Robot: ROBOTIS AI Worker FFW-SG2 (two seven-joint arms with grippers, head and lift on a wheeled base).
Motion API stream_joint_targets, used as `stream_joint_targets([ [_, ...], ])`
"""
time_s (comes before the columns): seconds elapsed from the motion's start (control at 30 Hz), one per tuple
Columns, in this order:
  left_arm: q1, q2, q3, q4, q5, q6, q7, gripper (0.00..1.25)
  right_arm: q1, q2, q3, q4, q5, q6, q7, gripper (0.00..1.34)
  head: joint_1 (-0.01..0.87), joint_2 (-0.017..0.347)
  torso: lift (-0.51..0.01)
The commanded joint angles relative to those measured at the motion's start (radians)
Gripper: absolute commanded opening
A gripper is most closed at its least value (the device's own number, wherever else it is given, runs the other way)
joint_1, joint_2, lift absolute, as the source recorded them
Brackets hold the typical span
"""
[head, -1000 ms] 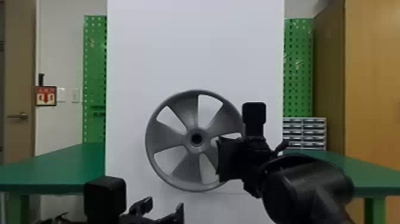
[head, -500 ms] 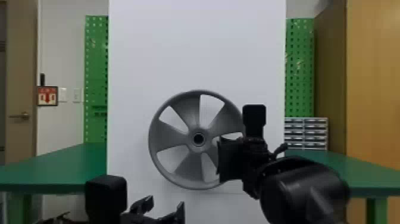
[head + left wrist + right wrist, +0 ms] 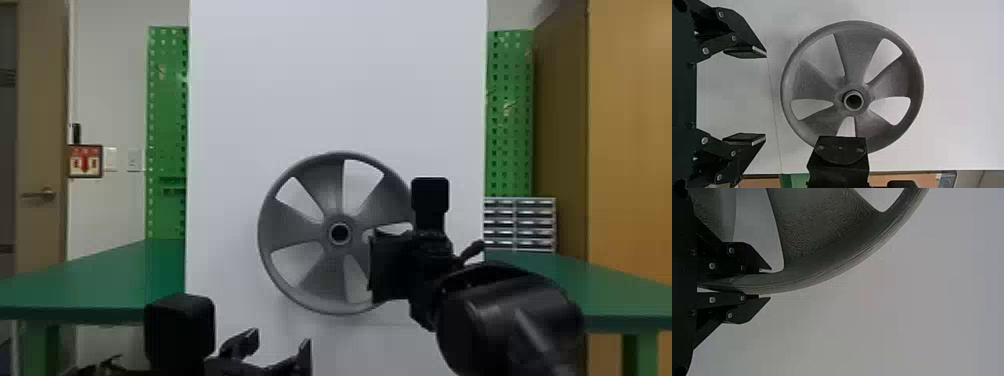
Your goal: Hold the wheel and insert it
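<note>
Wheel upright, apparently pinched at its edge by right hand; left hand open.

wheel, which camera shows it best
The left wrist view: the wheel faces it, hub in plain sight, with a small part covered. The head view shows its face too, but more is hidden; the right wrist view shows part of it close up, rim between the right gripper's fingers.

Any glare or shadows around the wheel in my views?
Head view: no strong glare, a faint shadow on the white board below the wheel, soft sheen on the right arm. Left wrist view: soft shading beside the wheel. Right wrist view: dimmer, right pincer nearly black.
</note>
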Motion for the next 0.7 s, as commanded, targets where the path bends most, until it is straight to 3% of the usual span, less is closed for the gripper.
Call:
stream_joint_targets([
  [0.0, 0.000, 0.000, 0.001, 0.001, 0.000, 0.000, -0.001, 0.75, -0.003, 0.001, 0.000, 0.002, 0.004, -0.004, -0.015, 0.15, 0.000, 0.057, -0.485],
  [0.27, 0.002, 0.000, 0.001, 0.001, 0.002, 0.000, -0.001, 0.75, 0.005, 0.001, 0.000, 0.001, 0.000, -0.010, -0.015, 0.17, 0.000, 0.057, -0.485],
  [0.43, 0.002, 0.000, 0.001, 0.001, 0.002, 0.000, -0.001, 0.75, 0.011, 0.001, -0.002, 0.001, -0.005, -0.018, -0.014, 0.71, 0.000, 0.057, -0.485],
  [0.6, 0.002, 0.000, 0.001, 0.001, 0.002, 0.000, 0.001, 0.75, 0.013, 0.001, -0.002, 0.001, -0.014, -0.021, -0.014, 0.89, 0.000, 0.057, -0.485],
  [0.67, 0.002, 0.000, 0.003, 0.001, 0.002, 0.000, 0.001, 0.75, 0.014, 0.001, -0.002, 0.001, -0.017, -0.024, -0.012, 1.07, 0.000, 0.057, -0.485],
])
